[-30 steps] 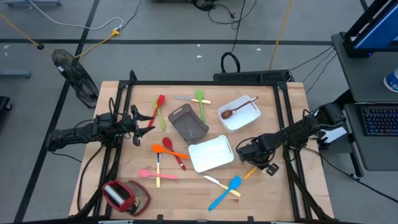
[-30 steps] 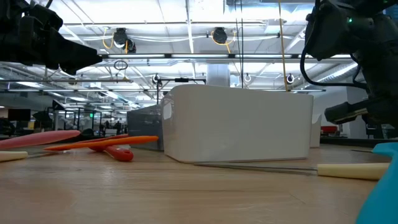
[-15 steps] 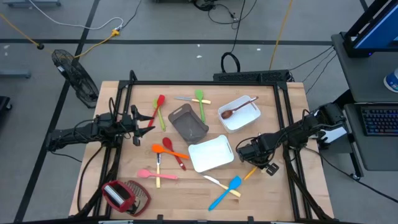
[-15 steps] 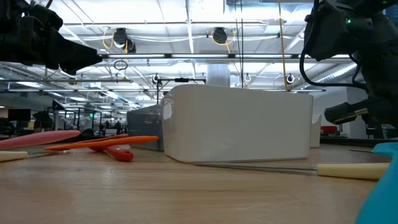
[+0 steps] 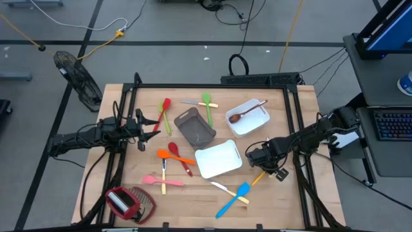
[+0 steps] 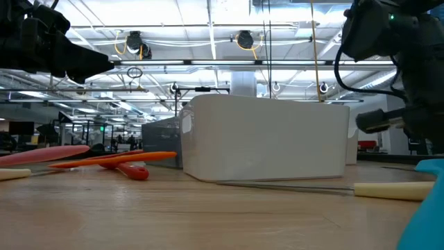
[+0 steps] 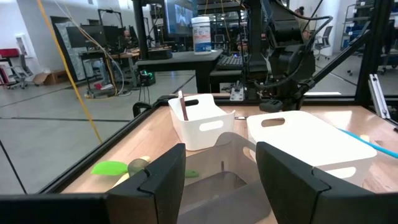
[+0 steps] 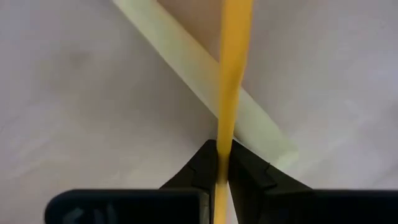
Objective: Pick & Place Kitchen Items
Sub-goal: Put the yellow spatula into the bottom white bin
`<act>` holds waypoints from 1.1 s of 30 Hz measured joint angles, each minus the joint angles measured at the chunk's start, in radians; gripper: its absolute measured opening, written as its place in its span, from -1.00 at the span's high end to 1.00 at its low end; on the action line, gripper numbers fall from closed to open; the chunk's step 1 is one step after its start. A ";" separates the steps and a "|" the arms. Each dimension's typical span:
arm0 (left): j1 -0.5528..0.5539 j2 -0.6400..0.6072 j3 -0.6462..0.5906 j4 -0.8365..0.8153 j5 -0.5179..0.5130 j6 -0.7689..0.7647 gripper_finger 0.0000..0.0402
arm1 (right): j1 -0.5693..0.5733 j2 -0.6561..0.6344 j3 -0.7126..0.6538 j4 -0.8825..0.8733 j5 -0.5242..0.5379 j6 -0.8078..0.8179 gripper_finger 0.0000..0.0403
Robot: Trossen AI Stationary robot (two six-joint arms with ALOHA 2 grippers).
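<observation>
Fingertips of my right gripper point(image 8: 222, 163) are pinched tight on the yellow utensil point(image 8: 233, 74), low over the table's right front, beside the white tray point(image 5: 217, 159). A pale-handled piece point(image 8: 205, 81) lies crossed under it, so I'd lift straight up and slowly, watching that it doesn't drag along. My left gripper point(image 7: 221, 163) waits well apart at the left edge, fingers spread and empty, facing the grey tray point(image 7: 217, 186).
</observation>
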 joint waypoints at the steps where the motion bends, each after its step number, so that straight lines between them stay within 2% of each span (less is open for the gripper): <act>1: 0.000 0.000 0.000 0.000 0.000 0.000 -0.01 | -0.002 -0.005 0.001 0.003 0.011 -0.001 0.89; 11: 0.000 0.000 0.000 0.000 0.000 0.000 -0.01 | -0.005 -0.065 0.002 -0.006 0.029 -0.018 0.89; 20: 0.000 0.000 0.000 0.000 0.000 0.001 -0.01 | -0.005 -0.145 0.003 -0.007 0.132 -0.048 0.89; 27: 0.000 0.000 0.000 0.001 0.000 0.001 -0.01 | -0.005 -0.221 0.004 0.011 0.278 -0.071 0.89; 33: 0.000 0.000 0.000 0.000 0.000 0.000 -0.01 | -0.005 -0.278 0.004 0.088 0.513 -0.112 0.88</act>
